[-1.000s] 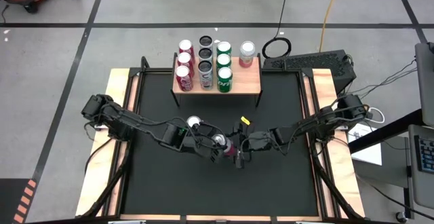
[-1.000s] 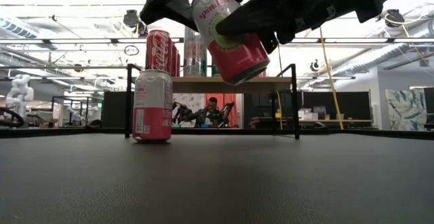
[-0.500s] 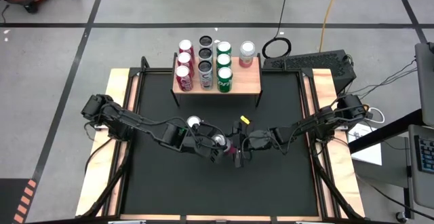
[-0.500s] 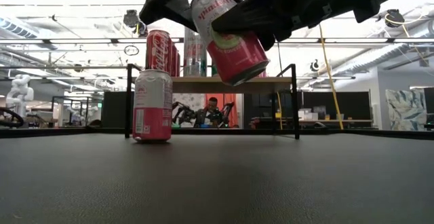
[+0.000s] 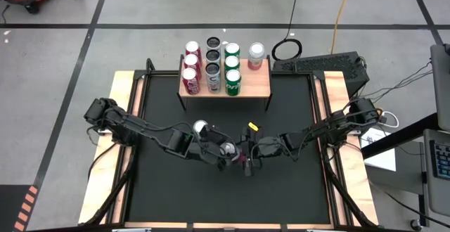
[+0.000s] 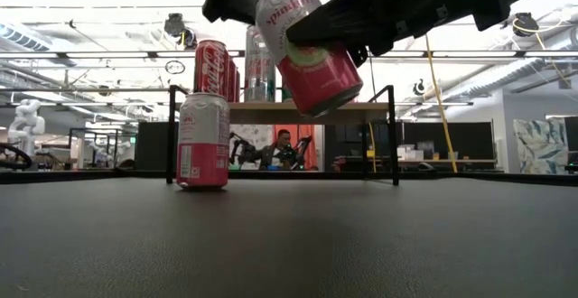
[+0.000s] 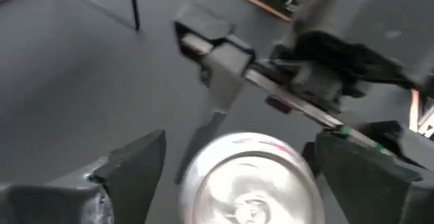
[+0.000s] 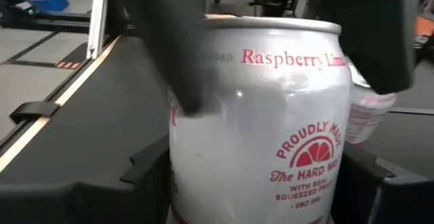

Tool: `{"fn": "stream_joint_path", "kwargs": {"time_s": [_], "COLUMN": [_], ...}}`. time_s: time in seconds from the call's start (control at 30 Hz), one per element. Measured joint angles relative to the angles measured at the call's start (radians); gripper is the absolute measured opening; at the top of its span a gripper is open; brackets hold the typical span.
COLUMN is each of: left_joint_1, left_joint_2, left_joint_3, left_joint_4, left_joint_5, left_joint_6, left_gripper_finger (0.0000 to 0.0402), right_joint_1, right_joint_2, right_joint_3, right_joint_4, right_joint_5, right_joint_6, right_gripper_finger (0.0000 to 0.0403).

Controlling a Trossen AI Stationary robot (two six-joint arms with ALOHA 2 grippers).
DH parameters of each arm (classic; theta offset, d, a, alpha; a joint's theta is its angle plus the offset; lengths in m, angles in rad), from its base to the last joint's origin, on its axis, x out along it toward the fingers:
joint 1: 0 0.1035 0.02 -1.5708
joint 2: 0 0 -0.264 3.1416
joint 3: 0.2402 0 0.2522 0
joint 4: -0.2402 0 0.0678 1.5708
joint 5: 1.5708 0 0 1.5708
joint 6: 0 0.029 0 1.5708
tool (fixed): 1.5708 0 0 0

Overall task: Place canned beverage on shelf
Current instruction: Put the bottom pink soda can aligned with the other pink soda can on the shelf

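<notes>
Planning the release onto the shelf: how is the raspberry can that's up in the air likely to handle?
The raspberry can hangs tilted in the right gripper, so it may tip when released. Its smooth metal wall probably slips easily. Being round, it would likely roll if it fell over.

The high view looks straight down on the whole black-matted worktop from well above. The low view sits at mat level and faces level across the worktop into the room. Both views share the small light-wood shelf on thin black metal legs. Each wrist view looks forward from very near at one pink-and-white aluminium beverage can, also seen in the low view.
</notes>
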Motion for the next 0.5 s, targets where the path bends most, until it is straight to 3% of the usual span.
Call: {"fn": "stream_joint_path", "kwargs": {"time_s": [0.17,0.37,0.5], "left_joint_1": [-0.04,-0.143,-0.226], "left_joint_2": [-0.036,-0.088,-0.091], "left_joint_3": [0.0,0.0,0.001], "left_joint_4": [0.032,0.023,0.025], "left_joint_5": [-0.024,-0.244,-0.315], "left_joint_6": [0.06,0.184,0.297], "left_gripper_finger": [0.0394,0.0396,0.0397], "right_joint_1": [-0.003,-0.001,-0.003], "right_joint_2": [-0.002,-0.068,-0.129], "right_joint_3": [0.0,0.0,0.0], "right_joint_4": [-0.003,-0.08,-0.164], "right_joint_5": [-0.018,-0.063,-0.086], "right_joint_6": [-0.002,-0.007,-0.016], "right_gripper_finger": [0.0269,0.0269,0.0269]}}
